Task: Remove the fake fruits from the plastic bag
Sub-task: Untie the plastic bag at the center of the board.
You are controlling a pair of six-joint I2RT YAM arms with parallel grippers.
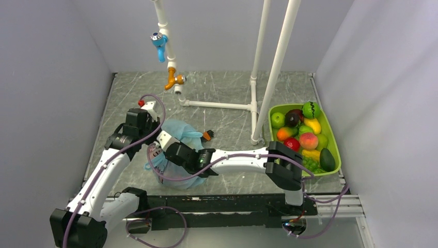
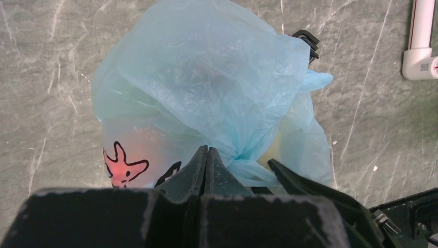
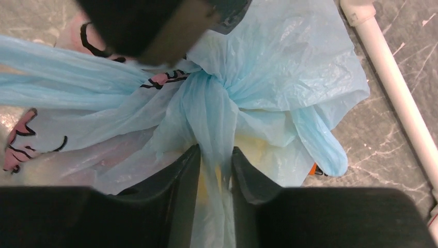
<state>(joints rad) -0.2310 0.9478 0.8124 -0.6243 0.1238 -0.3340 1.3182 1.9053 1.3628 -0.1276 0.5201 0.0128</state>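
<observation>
Bag (image 1: 181, 132): one, light blue, knotted, on table (image 1: 227, 103) at 9 o'clock from centre, between both grippers.
Left gripper (image 2: 206, 155): one, fingers closed, pinching bag film.
Right gripper (image 3: 215, 165): one, fingers closing around twisted strand under knot.
Tray (image 1: 336, 147): one, green, at 3 o'clock, holding about a dozen fruits (image 1: 308, 140).

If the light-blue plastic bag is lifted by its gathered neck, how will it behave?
The plastic bag will probably be floppy: its thin film is crumpled and gathers into a twisted strand. It may sag under the fruits, whose yellow and red shapes show through. The smooth film might slip from a light grip.
</observation>
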